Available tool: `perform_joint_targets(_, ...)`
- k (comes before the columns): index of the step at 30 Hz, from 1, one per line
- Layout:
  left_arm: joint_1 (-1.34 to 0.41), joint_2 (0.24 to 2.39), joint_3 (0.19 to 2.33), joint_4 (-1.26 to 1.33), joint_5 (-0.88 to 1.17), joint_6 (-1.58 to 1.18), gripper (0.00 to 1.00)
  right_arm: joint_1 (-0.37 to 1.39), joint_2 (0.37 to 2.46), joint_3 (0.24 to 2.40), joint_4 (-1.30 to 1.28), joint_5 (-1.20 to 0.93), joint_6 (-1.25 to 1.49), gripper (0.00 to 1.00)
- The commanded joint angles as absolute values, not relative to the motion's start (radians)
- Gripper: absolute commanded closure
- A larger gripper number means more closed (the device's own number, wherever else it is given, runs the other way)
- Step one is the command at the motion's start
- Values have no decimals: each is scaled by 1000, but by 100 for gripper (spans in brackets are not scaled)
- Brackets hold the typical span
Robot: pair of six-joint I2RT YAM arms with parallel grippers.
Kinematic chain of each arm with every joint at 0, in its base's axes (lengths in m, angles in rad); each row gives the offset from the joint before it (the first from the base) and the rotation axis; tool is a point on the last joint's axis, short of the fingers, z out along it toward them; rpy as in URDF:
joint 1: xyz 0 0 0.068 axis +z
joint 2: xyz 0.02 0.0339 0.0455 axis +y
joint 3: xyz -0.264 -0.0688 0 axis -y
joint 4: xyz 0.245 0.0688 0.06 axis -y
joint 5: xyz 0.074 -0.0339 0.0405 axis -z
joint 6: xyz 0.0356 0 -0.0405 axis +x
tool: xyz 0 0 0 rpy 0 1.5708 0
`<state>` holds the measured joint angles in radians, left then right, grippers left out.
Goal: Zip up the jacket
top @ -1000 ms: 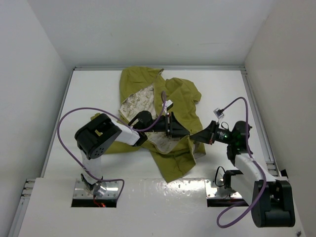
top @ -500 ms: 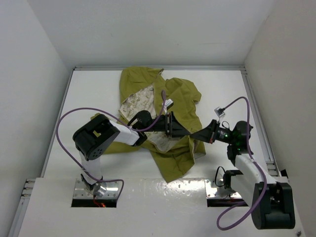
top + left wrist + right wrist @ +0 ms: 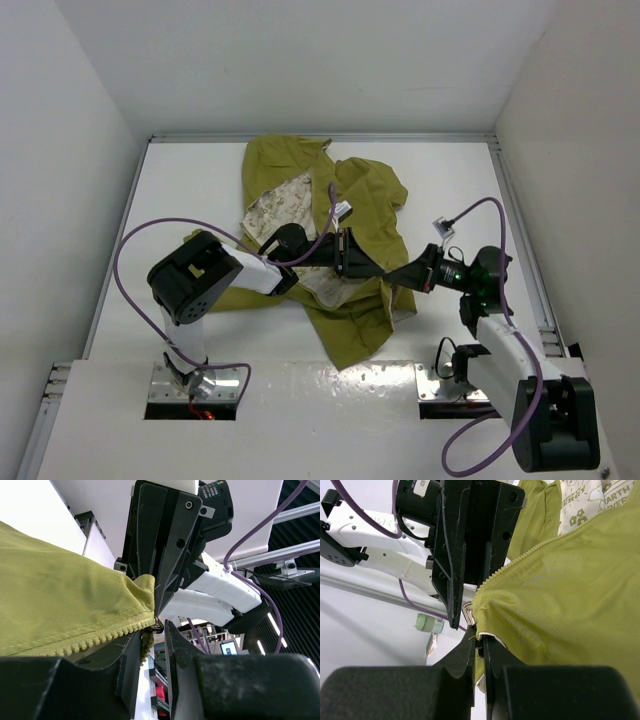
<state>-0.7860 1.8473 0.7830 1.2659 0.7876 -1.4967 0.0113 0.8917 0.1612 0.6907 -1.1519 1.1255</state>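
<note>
The olive-green jacket (image 3: 365, 205) lies spread mid-table, its cream printed lining (image 3: 280, 205) showing. Both grippers meet nose to nose at its lower front edge. My left gripper (image 3: 352, 256) is open. In the left wrist view its fingers (image 3: 152, 630) stand apart, a zipper tape end (image 3: 148, 647) hangs in the gap and a metal slider (image 3: 158, 626) sits at the tips. The zipper teeth (image 3: 90, 641) run off to the left. My right gripper (image 3: 398, 276) is shut on the jacket's hem corner (image 3: 479, 640), beside the slider (image 3: 469, 616).
The white table (image 3: 200, 190) is boxed in by white walls at the left, right and back. Metal rails (image 3: 525, 230) run along its sides. Purple cables (image 3: 130, 250) loop above both arms. The jacket's lower flap (image 3: 350, 335) reaches toward the near edge.
The left jaws narrowed a little. Both arms stay almost where they were at the hem, with the right gripper still clamped on it.
</note>
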Motion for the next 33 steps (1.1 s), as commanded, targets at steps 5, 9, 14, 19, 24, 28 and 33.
perform_joint_targets(5, -804, 1804, 841, 1457, 775, -1477, 70, 35, 874, 183, 693, -1166, 1094, 100)
perform_joint_targets(9, -804, 1804, 841, 1457, 775, -1468, 83, 35, 876, 186, 690, -1169, 1089, 100)
perform_joint_targets(14, -790, 1792, 809, 1418, 766, -1457, 100, 32, 864, 186, 687, -1164, 1085, 100)
perform_joint_targets(19, -703, 1735, 724, 1345, 756, -1414, 100, 8, 806, 184, 623, -1167, 1057, 100)
perform_joint_targets(24, -594, 1686, 652, 1285, 776, -1382, 100, -40, 762, 199, 558, -1173, 1035, 100)
perform_joint_targets(28, -529, 1652, 629, 1247, 798, -1333, 100, -69, 761, 207, 558, -1181, 1043, 100)
perform_joint_targets(33, -405, 1652, 643, 1152, 830, -1260, 100, -150, 746, 222, 548, -1222, 1048, 100)
